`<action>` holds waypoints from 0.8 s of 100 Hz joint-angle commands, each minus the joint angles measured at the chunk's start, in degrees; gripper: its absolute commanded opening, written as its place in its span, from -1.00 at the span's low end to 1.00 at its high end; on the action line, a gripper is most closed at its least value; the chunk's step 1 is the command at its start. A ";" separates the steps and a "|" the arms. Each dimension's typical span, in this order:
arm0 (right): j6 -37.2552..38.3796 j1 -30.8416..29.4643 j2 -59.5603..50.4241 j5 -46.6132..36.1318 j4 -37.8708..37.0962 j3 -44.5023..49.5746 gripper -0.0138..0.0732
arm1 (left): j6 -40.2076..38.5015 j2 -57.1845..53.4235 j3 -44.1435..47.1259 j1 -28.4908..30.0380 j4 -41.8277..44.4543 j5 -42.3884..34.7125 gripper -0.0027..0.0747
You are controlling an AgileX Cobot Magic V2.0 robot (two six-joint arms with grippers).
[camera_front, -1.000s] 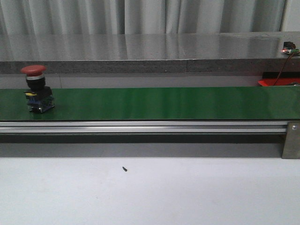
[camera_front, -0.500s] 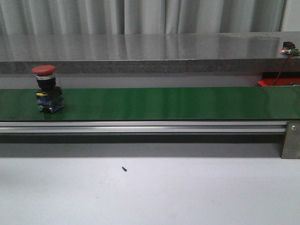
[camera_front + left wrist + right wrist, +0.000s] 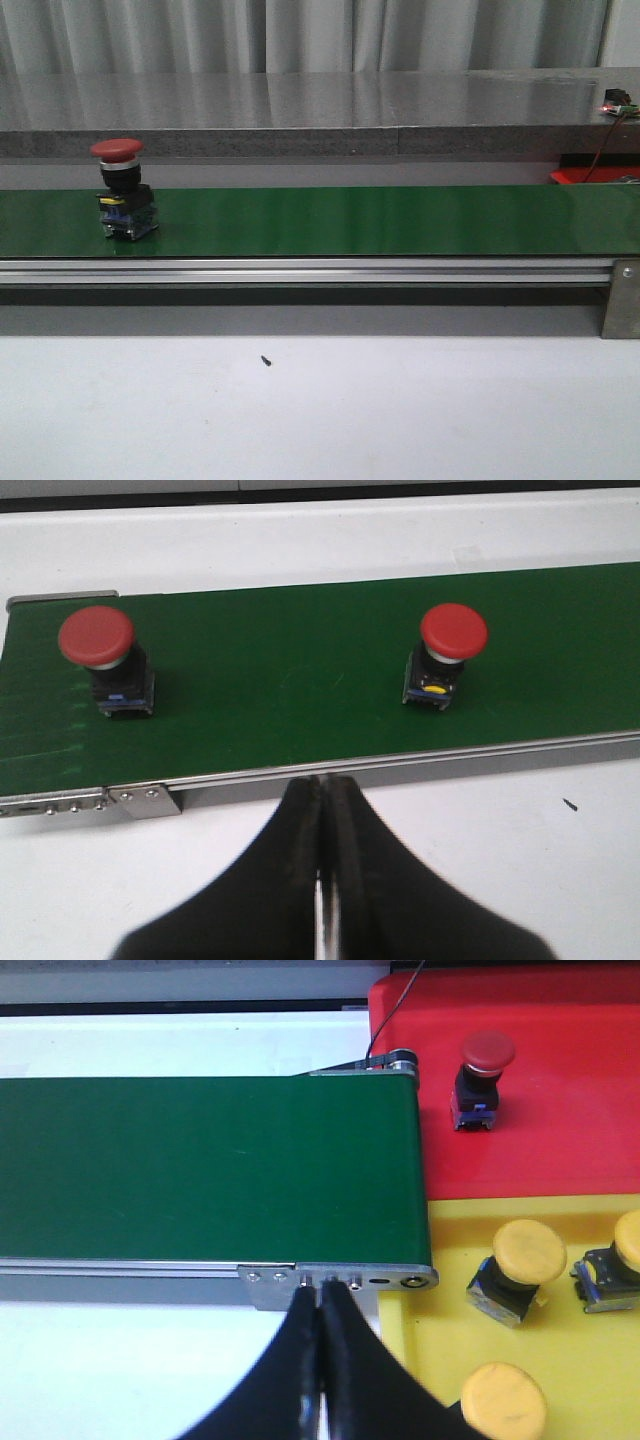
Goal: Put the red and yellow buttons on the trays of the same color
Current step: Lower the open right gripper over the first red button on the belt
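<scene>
A red button (image 3: 118,150) is standing upright on the green belt (image 3: 380,220) near its left end in the front view, its black and blue base resting on the belt surface. The left wrist view is showing two red buttons on the same belt, well apart: one (image 3: 97,636) near the belt's end plate, the other (image 3: 453,632) further along, with a yellow mark showing on its base. The left gripper (image 3: 325,790) is hanging over the white table just short of the belt's metal rail, its fingers pressed together and carrying nothing. The right gripper (image 3: 322,1295) is likewise sitting with its fingers pressed together and carrying nothing, poised at the rail bracket (image 3: 340,1280) at the belt's other end. Beside that end, the red tray (image 3: 540,1090) is lying flat and holding one red button (image 3: 485,1052) standing upright. The yellow tray (image 3: 580,1360) is lying directly against the red tray and is holding three yellow buttons: one (image 3: 528,1252) standing upright near the belt end, one (image 3: 630,1240) cut by the frame edge, and one (image 3: 503,1400) close to the right gripper. In the front view the red tray is appearing only as a thin sliver (image 3: 590,176) at the far right, behind the belt.
</scene>
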 commanded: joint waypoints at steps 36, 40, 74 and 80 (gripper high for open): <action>-1.54 5.36 6.73 5.69 -0.07 -12.41 -0.82 | 0.35 -20.47 14.50 -0.51 -1.03 -7.12 -0.98; -2.20 6.40 8.34 6.95 -0.07 -14.44 -0.82 | 0.35 -21.29 15.15 -0.51 -1.03 -7.41 -0.98; -2.45 16.30 21.28 13.44 -0.50 -29.64 -0.82 | 0.35 -22.36 15.66 -0.51 -1.03 -7.41 -0.98; -2.45 18.14 23.84 14.42 -0.50 -32.11 -0.78 | 0.35 -22.36 15.66 -0.51 -1.03 -7.41 -0.98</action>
